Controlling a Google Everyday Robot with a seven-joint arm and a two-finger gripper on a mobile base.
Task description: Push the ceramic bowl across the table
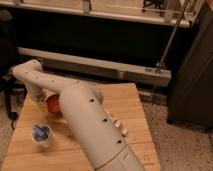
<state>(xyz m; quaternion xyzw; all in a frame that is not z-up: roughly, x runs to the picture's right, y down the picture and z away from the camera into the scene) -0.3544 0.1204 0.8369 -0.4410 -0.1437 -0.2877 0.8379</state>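
The orange-red ceramic bowl (53, 104) sits on the left part of the wooden table (131, 107), partly hidden behind my white arm. My arm runs from the lower middle up to an elbow at the far left, then bends down. The gripper (40, 98) is at the end of it, right next to the bowl's left side, low over the table's left rear part.
A clear cup with blue contents (41, 134) stands in front of the bowl near the table's left edge. A small white packet (119, 127) lies right of my arm. A dark cabinet (192, 75) stands to the right, and a metal rail (100, 67) runs behind the table.
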